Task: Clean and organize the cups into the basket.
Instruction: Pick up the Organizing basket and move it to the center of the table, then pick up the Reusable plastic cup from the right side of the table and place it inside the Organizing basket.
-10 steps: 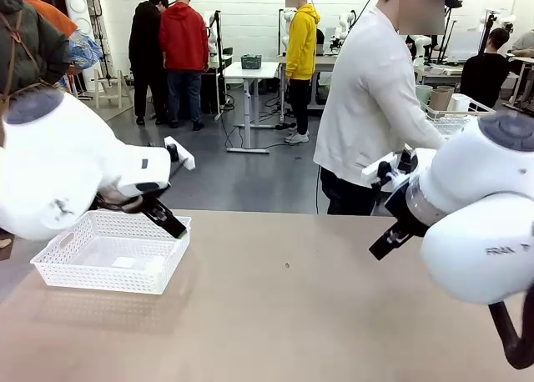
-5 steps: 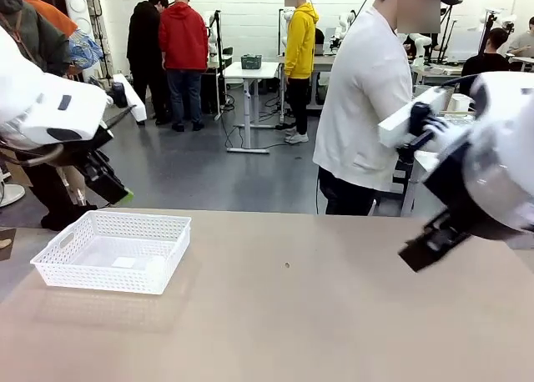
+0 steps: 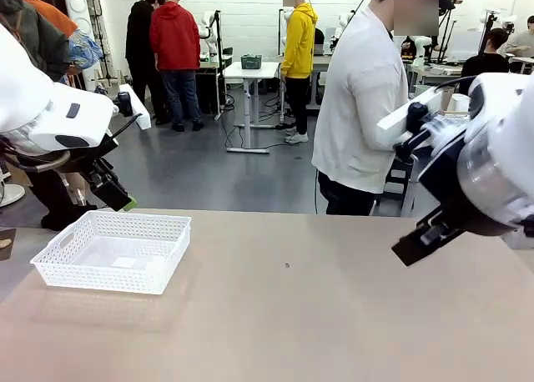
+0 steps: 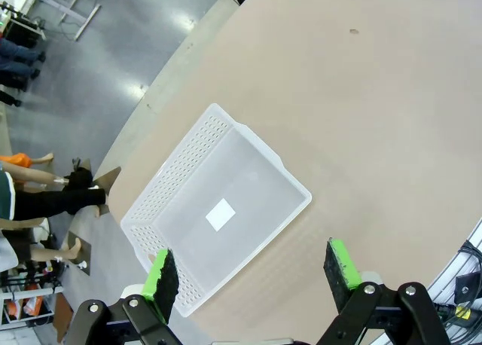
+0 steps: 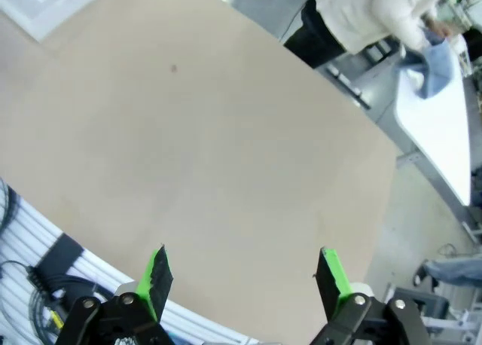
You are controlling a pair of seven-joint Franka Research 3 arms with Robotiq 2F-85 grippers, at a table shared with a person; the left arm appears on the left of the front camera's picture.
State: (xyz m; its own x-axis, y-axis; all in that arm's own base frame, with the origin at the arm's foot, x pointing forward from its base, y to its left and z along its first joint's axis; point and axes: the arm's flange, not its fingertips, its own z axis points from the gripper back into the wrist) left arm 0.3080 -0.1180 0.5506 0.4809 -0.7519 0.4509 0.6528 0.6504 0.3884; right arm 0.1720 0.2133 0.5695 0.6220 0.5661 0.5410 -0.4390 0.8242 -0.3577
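Basket [image 3: 108,275] at nine o'clock is judged light, perhaps flexible; its rim is favoured; left gripper [image 4: 250,268] and right gripper [image 5: 244,273] are spread.

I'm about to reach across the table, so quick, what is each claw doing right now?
The left claw is open, holding nothing.
The right claw is open, holding nothing.

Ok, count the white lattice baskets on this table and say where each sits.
1. The basket sits at the table's left end, near the far edge. The right arm covers part of the right side in the front view.
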